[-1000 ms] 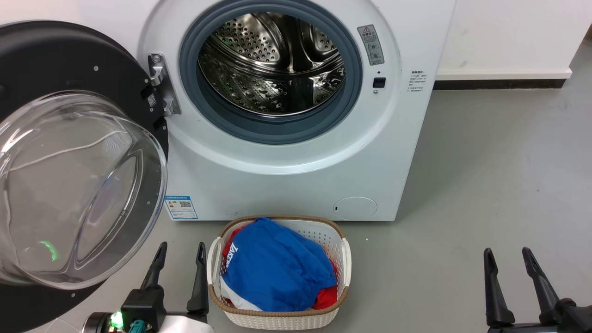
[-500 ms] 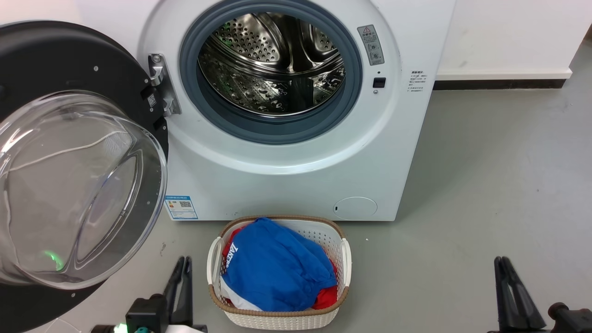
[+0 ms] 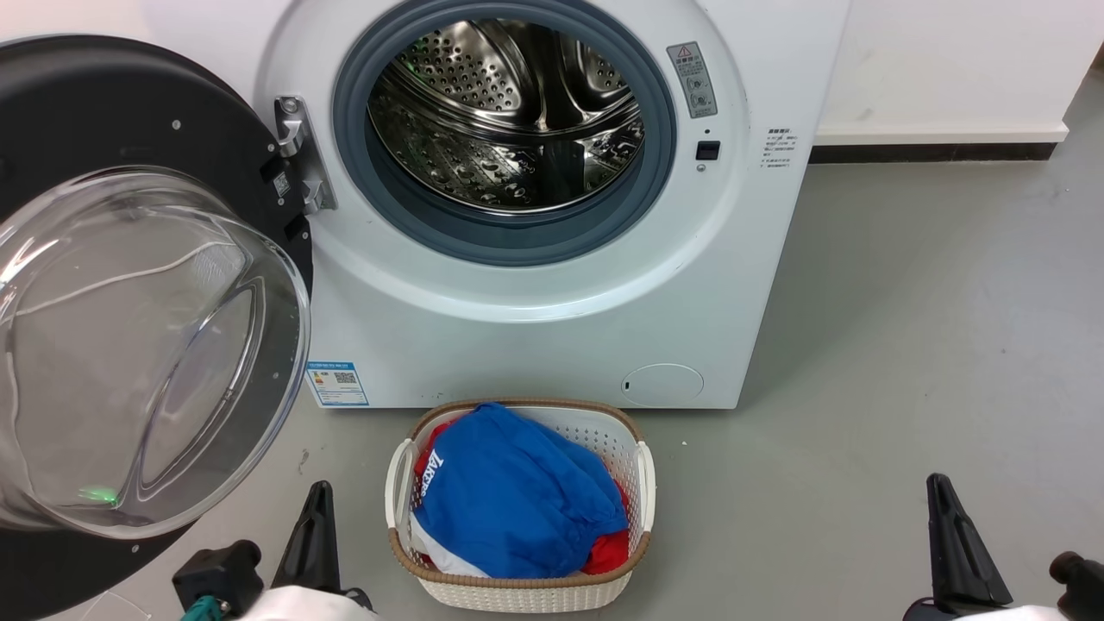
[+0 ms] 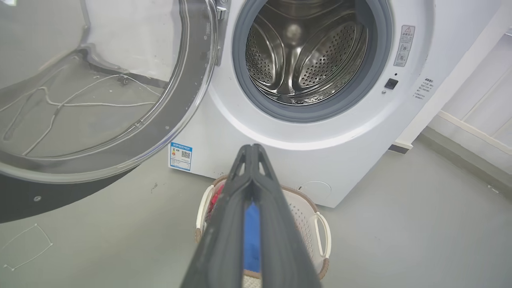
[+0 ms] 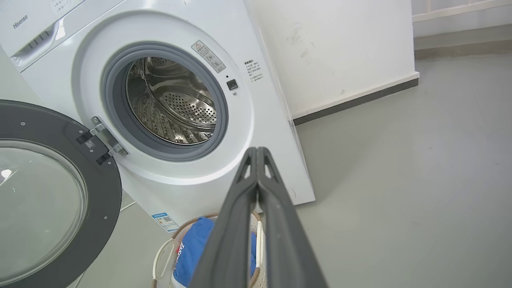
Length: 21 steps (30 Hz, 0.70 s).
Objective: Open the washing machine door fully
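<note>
Grippers first: left gripper (image 3: 319, 504) sits at the bottom edge of the head view, left of centre, fingers pressed together and gripping nothing. In the left wrist view the two fingers (image 4: 236, 192) meet at the tip. Right gripper (image 3: 942, 500) is at bottom right, also pressed together and free of any object; in the right wrist view its fingers (image 5: 240, 200) touch at the tip too. Between them at bottom centre is a white laundry basket (image 3: 645, 483) with a brown rim, standing on the grey floor (image 3: 906, 345). It holds a blue garment (image 3: 517, 496) over red cloth (image 3: 608, 552). Just behind the basket, the white washing machine (image 3: 535, 332) takes up the upper centre, with a blue label (image 3: 338, 384) low left on its front and a round hatch (image 3: 662, 385) low right. Washing machine door (image 3: 112, 103) is at frame left, swung wide off the opening on a metal hinge (image 3: 297, 155). Its inner face is toward the camera, clear glass bowl (image 3: 138, 345) bulging out, and both grippers are apart from it. Grey seal (image 3: 509, 246) rings the perforated steel drum (image 3: 509, 112). White wall (image 3: 949, 60) is at upper right.
</note>
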Available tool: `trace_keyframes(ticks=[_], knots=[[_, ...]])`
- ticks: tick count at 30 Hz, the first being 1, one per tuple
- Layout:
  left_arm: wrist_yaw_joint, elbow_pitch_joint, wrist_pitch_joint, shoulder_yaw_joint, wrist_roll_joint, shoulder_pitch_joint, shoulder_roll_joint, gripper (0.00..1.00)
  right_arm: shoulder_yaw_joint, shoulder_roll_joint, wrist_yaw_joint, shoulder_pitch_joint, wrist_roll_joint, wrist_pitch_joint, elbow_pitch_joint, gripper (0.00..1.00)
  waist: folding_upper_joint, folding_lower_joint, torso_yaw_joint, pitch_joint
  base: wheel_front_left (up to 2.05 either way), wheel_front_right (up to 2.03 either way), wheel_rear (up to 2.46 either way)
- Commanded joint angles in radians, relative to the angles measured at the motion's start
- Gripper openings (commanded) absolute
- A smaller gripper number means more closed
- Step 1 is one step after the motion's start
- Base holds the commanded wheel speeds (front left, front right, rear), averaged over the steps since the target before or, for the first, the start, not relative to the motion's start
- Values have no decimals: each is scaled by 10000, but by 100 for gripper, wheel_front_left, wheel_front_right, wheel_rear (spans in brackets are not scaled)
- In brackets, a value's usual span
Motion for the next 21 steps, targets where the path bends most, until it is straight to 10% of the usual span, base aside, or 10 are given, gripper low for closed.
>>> trace_keyframes(ticks=[1,21], knots=[[-73,-122,51,36,-329,-285,1,0,14,-87,0,-292,356,54,-73,0,-1,0,-1,3,0,0,0],[-341,42,849,323,-3706,-665,-2,0,46,-203,0,-965,3650,744,460,0,-1,0,-19,92,0,0,0]])
